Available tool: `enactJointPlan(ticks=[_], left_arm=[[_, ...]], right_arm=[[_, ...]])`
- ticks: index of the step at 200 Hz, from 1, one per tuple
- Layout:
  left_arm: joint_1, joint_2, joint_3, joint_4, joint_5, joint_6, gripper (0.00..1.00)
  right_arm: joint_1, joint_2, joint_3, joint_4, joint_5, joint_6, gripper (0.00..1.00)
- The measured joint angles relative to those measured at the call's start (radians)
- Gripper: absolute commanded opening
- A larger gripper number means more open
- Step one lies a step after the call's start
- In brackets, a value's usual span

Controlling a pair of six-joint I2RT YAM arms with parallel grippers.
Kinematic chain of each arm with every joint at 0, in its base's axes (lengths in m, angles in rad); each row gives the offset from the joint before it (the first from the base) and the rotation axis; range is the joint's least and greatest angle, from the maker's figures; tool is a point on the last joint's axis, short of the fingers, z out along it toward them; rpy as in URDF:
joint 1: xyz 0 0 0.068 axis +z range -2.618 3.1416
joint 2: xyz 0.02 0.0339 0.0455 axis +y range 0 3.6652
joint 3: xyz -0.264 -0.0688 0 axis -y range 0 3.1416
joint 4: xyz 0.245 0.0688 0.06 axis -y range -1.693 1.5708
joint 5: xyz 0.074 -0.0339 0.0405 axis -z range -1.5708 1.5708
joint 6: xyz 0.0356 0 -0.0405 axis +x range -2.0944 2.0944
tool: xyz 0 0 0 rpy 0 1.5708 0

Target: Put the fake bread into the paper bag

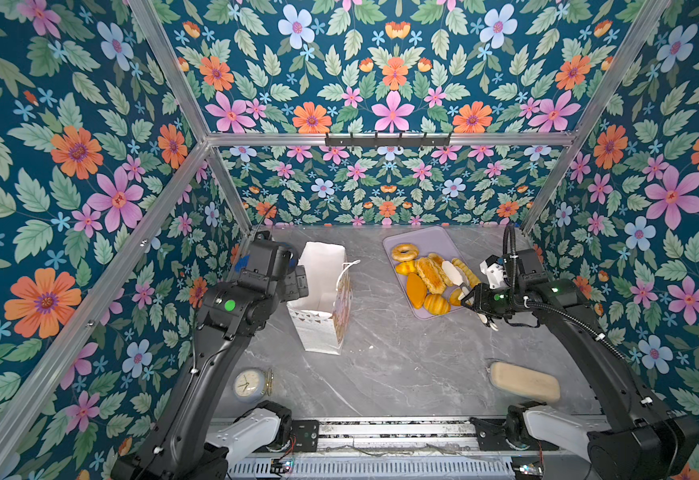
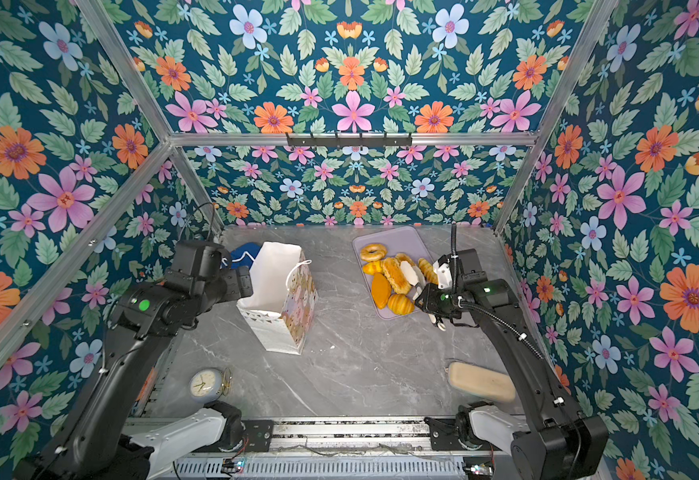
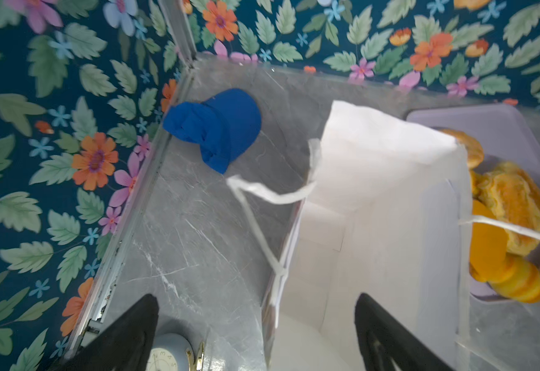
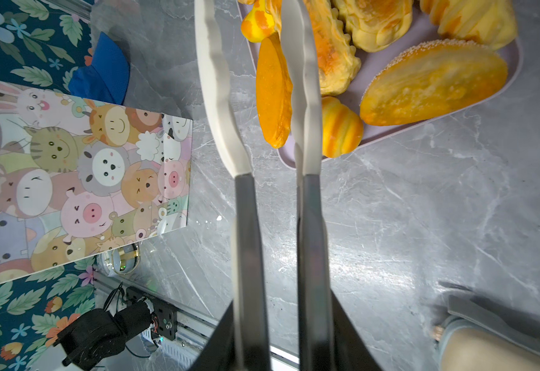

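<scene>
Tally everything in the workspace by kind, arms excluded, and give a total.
bread: 8 visible in the pile; more may be hidden
bag: 1
tray: 1
tongs: 1
clock: 1
blue cloth: 1
beige oblong: 1
Total: 14

Paper bag (image 1: pixel 322 276) left; fake bread (image 1: pixel 427 274) on tray (image 1: pixel 424 238) right, under tongs (image 4: pixel 217 96).
</scene>
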Motion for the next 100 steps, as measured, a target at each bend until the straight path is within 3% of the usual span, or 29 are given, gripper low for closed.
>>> enactJointPlan(ticks=[54,100], left_arm=[[0.109,0.039,-0.082,0.08,0.147,0.067,0.92],[0.141,0.059,-0.147,0.15,0.231,0.089,0.67]], right_arm=[[0.0,-0.013,0.008,-0.042,0.0,-0.001,0.37],[0.0,-0.047,-0.031,-0.048,0.06,0.0,0.38]])
